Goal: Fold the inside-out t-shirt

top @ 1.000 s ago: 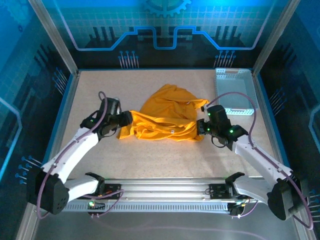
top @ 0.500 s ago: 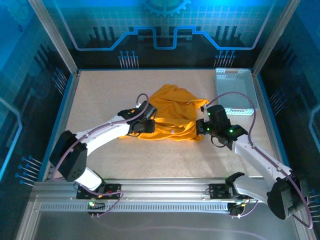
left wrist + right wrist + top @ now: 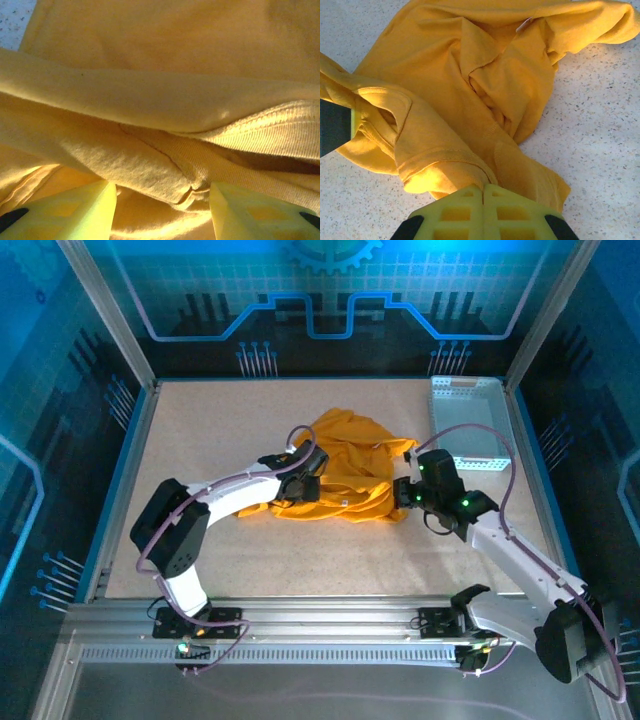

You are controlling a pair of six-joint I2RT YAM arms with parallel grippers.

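T-shirt (image 3: 345,452), orange-yellow, lies crumpled at the middle of the table (image 3: 200,430), nearer its right edge than its left.

Change over the last second: left gripper (image 3: 307,484) swung in from the shirt's left end to above its left half. The cloth's left tip stayed where it was and the heap is about as wide as before. Right gripper (image 3: 404,493) unmoved at the heap's near right end.

Left fingers (image 3: 75,210) stand wide, a ridge of fabric between them, not pinched. Right jaws are closed tight on a hem fold.

Reading: left side not carried in, and no flat layer yet; folding barely begun.

Count: one shirt, one pale basket (image 3: 468,390) at the far right corner, two grippers.
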